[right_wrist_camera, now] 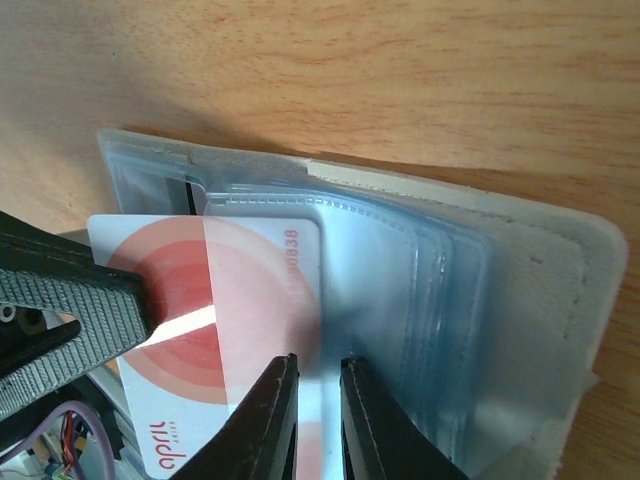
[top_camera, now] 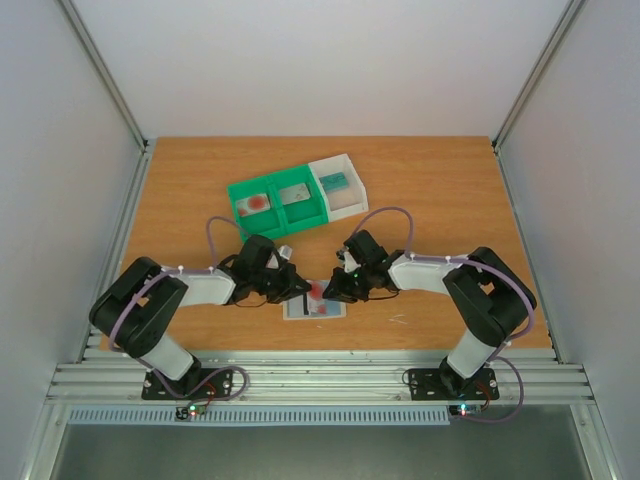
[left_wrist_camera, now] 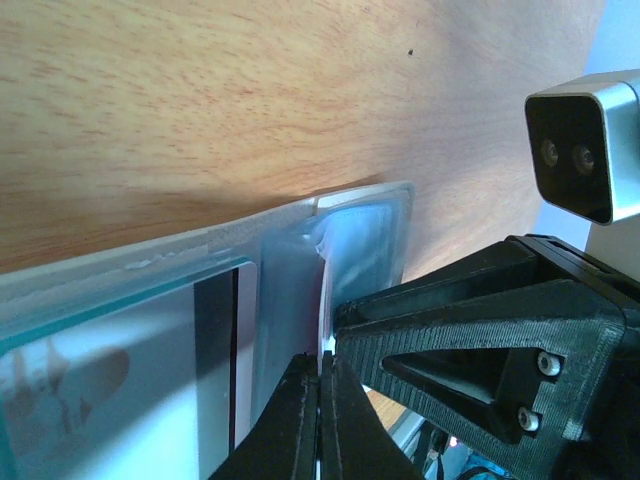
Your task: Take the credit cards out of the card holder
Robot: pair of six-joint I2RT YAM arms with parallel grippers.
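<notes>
Two pincers are being worked against each other over the card holder [right_wrist_camera: 540,270], which is lying flat on the worktop [right_wrist_camera: 400,80] near its front edge, between the two arms. One white card with a red circle [right_wrist_camera: 240,290] is being drawn out of a clear pocket. Roughly half of it is showing beyond the pocket mouth, while the rest is being covered by the plastic.

The left pincer [left_wrist_camera: 320,385] is being held fully closed on the card's free end, and a thin white edge is being shown between its pads in the left wrist view. The right pincer [right_wrist_camera: 318,378] is being held almost closed, with only a narrow gap being left. A clear pocket leaf of the holder is lying under its parted tips, with nothing being pinched between them.

For this step to go well, the card is best being pulled straight along the pocket's length and flat to the worktop, so that its corners are not being caught on the pocket seams. The holder is needing to be pinned by the right pincer throughout, otherwise the whole sleeve is likely to be dragged along with the card. Lifting is best being put off until the card's hidden edge is clear of the plastic.

A further card with a dark stripe [left_wrist_camera: 215,380] is being seen inside the holder, so more work is being left.
</notes>
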